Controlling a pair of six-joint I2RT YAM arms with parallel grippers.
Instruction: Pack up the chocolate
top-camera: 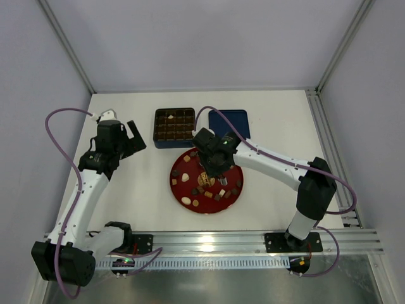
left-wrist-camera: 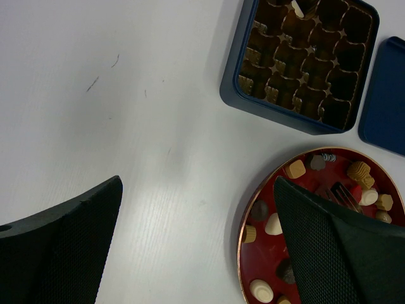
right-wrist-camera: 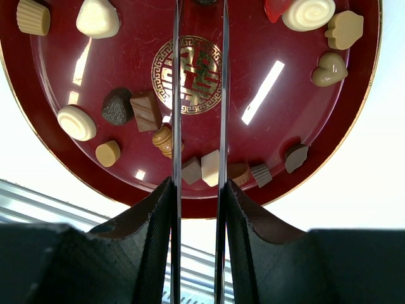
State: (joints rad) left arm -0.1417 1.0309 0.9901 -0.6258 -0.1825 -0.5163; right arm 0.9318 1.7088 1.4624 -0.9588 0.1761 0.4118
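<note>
Chocolate, bite-size, brown and cream

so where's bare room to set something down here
Bare table left of the tin and plate, and right of the lid. Crowded: the plate, strewn with chocolate, right fingers over it.

Chocolate — bite-size pieces, dark, tan, cream, scattered loose on red plate; one cream piece in tin cell.
</note>
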